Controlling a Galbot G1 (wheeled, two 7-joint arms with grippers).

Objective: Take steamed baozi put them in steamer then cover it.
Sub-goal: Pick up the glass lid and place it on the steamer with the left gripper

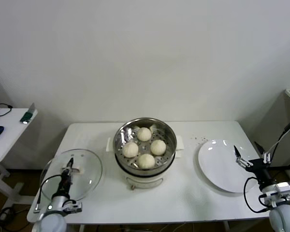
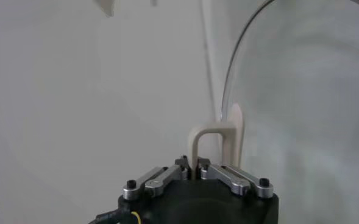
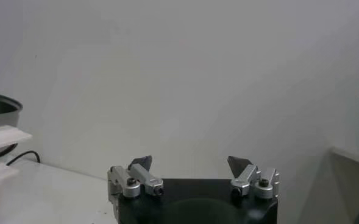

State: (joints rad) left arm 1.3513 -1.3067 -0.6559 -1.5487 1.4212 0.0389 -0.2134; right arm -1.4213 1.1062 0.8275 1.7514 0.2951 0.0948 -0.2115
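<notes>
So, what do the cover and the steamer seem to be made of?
The cover: seemingly clear glass, since the table shows through it, with a whitish, likely plastic handle. The steamer: shiny metal, probably steel, reflective with a perforated floor.

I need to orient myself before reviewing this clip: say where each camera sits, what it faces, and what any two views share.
Head view: high, looking down at the table; both arms show, steamer central.
Left wrist view: behind the left gripper, shut on the cover handle.
Right wrist view: behind the open right gripper, facing the wall.
Shared: head and left wrist views both show the cover.
</notes>
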